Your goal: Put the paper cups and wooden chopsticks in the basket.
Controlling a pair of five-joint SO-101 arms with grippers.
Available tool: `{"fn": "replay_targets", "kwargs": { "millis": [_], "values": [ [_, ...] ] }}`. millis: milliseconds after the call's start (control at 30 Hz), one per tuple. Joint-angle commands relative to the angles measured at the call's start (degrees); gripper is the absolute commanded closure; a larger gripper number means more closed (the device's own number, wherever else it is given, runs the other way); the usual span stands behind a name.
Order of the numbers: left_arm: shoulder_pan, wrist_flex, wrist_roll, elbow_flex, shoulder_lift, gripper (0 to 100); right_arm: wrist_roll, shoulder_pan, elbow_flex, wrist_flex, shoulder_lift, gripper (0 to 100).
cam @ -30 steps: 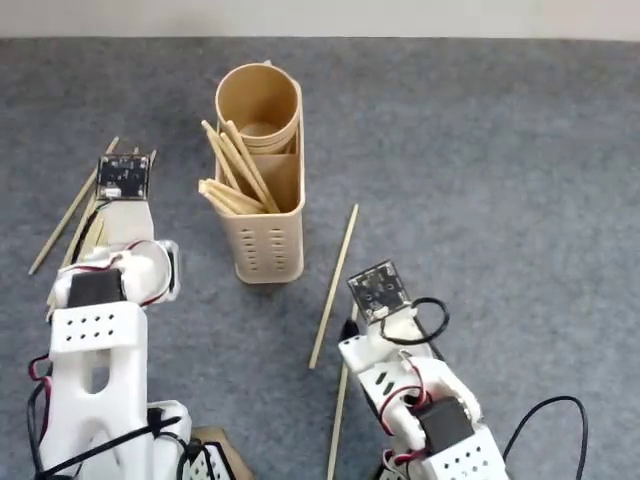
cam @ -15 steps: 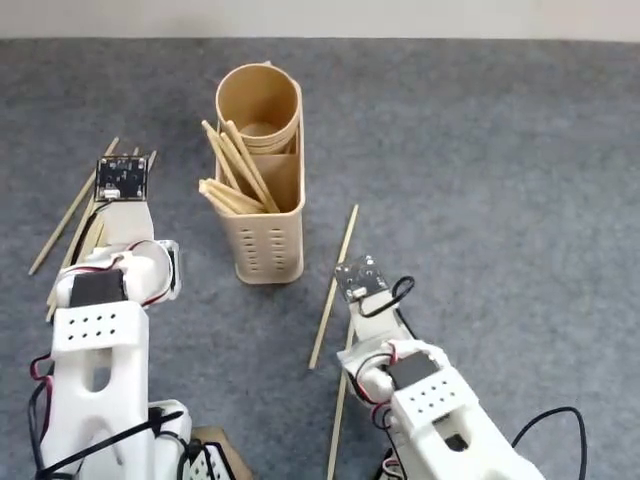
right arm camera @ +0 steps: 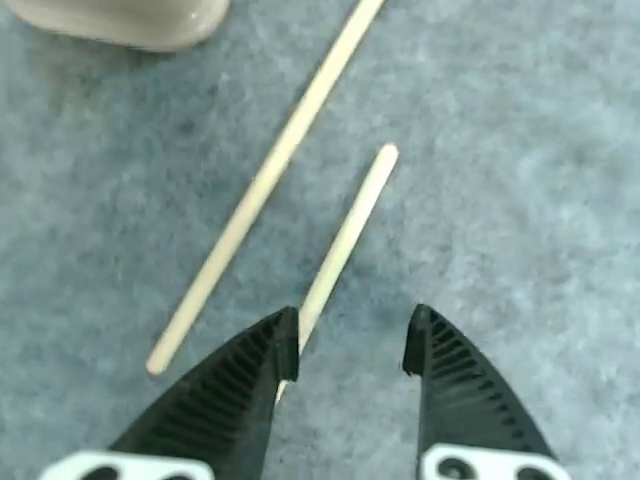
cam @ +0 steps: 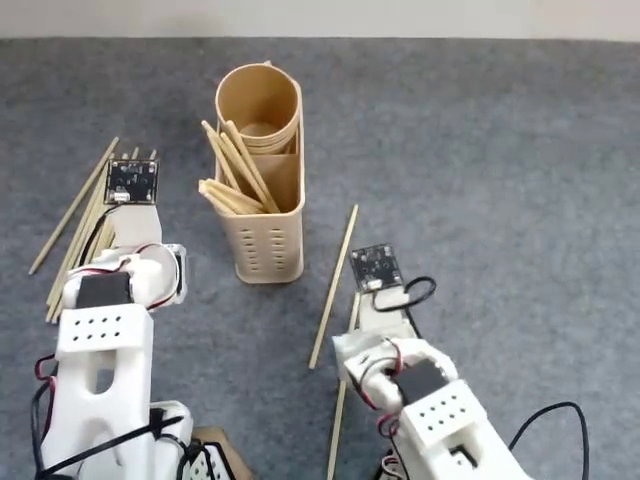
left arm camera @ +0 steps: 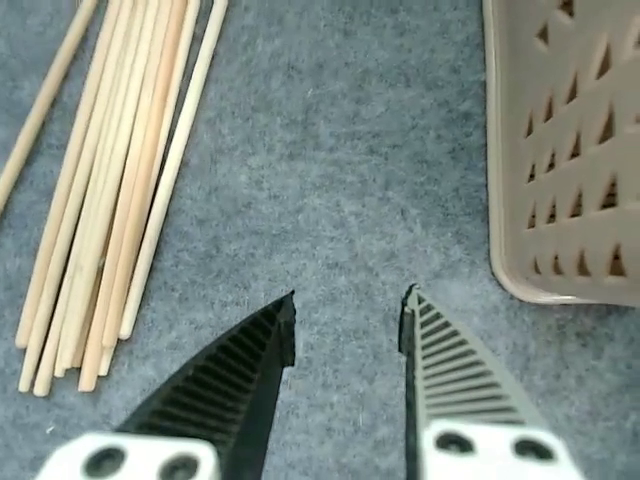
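A tan perforated plastic basket (cam: 262, 250) stands on the grey desk (cam: 500, 150). Its far compartment holds a brown paper cup (cam: 240, 100), and its near one holds wooden chopsticks (cam: 240, 165). The left gripper (left arm camera: 348, 320), fingers apart, hangs between the basket and a loose chopstick bundle (left arm camera: 100, 190) to its left. The right gripper (right arm camera: 350, 335), also spread, hangs over a single loose chopstick (right arm camera: 345, 235).

Basket (cam: 262, 240): beige, perforated, upright.
Paper cups (cam: 258, 105): nested, in its far end.
Chopsticks inside (cam: 235, 170): leaning bunch.
Loose bundle (left arm camera: 110, 190): flat, left of basket.
Two singles (right arm camera: 265, 180): flat, right side.
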Motion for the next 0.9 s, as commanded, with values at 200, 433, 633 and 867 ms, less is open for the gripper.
{"fn": "replay_targets", "kwargs": {
  "millis": [200,433,633,867],
  "values": [
    [0.6,-1.3,0.4,-0.2,-1.2,80,-0.5,-4.0,2.4,-3.2,0.7,81.6],
    [0.6,-1.2,0.4,-0.2,-1.2,80,-0.6,-4.0,2.6,-5.1,13.1,93.7],
    [0.6,-1.2,0.5,-0.2,-1.2,80,-0.6,-4.0,0.5,-4.8,17.2,99.5],
    [2.2,-1.6,0.5,0.9,-1.2,80,-0.6,4.0,-12.4,-4.8,17.7,99.4]
  ]
}}
